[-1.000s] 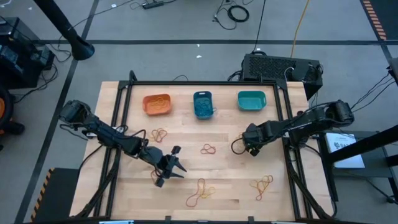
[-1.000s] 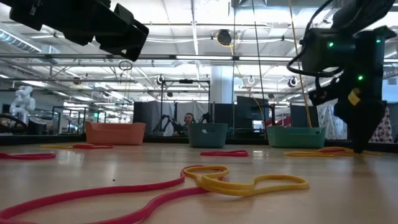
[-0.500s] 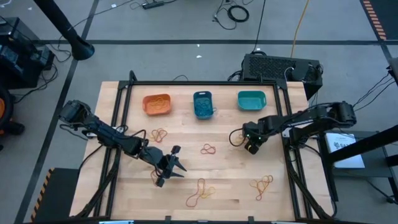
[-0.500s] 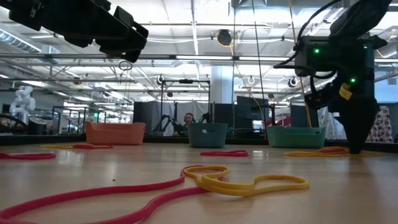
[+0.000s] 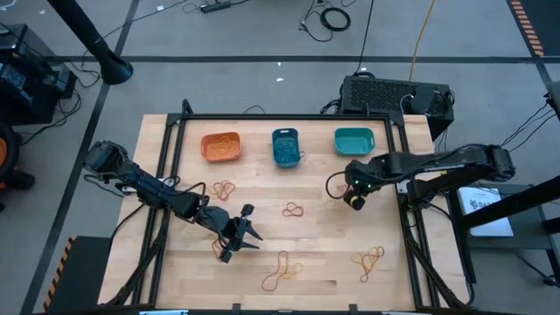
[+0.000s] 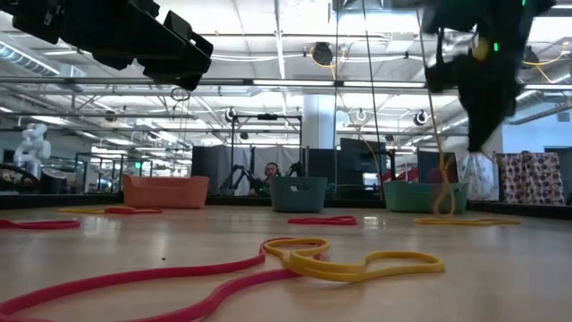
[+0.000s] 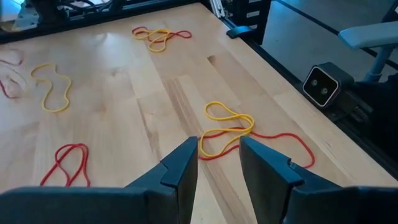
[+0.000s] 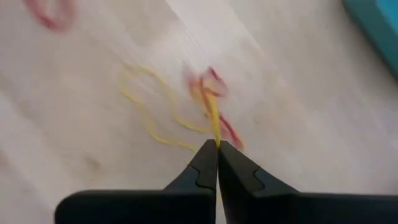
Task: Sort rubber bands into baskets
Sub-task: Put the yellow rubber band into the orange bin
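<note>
The right hand (image 8: 217, 144) is pinched shut on a yellow rubber band (image 8: 213, 118), which hangs lengthwise straight down from its tips; a red band (image 8: 211, 84) seems tangled with it, though the blur leaves that unsure. It hovers above the pale wooden tabletop (image 5: 315, 245), near the teal basket (image 5: 353, 141). The left hand (image 7: 219, 163), part open and empty, hangs over a yellow-and-red tangle (image 7: 227, 127). Behind lies a large workshop hall.

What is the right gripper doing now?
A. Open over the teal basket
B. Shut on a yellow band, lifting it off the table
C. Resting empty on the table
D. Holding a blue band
B: the right gripper is pinched on a yellow band that hangs from it above the table.
</note>
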Available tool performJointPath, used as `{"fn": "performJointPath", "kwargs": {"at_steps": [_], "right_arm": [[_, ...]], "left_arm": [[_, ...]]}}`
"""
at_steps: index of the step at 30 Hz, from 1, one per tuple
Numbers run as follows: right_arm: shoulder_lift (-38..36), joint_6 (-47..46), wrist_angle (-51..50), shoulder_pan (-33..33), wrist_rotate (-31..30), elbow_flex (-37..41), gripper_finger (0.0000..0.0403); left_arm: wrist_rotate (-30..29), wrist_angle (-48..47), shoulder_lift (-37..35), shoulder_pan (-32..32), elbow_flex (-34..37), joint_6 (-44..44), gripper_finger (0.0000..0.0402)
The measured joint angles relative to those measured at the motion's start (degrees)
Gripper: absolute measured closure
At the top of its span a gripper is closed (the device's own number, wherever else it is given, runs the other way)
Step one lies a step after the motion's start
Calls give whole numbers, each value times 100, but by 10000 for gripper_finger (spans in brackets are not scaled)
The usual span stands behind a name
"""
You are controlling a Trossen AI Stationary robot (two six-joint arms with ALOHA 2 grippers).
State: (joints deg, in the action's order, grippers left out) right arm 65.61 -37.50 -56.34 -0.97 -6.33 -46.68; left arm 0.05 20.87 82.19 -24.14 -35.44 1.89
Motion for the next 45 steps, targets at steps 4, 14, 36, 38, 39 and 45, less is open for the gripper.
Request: {"fn": "performJointPath", "kwargs": {"at_steps": [4,14,36,38,39,45], "right_arm": [[-144,-9,112,298,-178,-501,402],[-127,755,1861,947,-881,-924,403],[447,-46,727,1515,-845,-780,402],[437,-681,-71,1572,-857,-780,402],[438,-1015,-509,1605,-857,-780,402],[457,-2770,-2144,1774,-1047,-780,402]], "left_arm": [[-13,-56,0,0,32,-9,274],[-214,464,43,0,261,-11,274],[-483,563,236,27,286,-4,274],[-484,565,234,27,286,-2,274],[-484,563,234,27,286,-2,274],[-485,565,234,26,286,-2,274]]}}
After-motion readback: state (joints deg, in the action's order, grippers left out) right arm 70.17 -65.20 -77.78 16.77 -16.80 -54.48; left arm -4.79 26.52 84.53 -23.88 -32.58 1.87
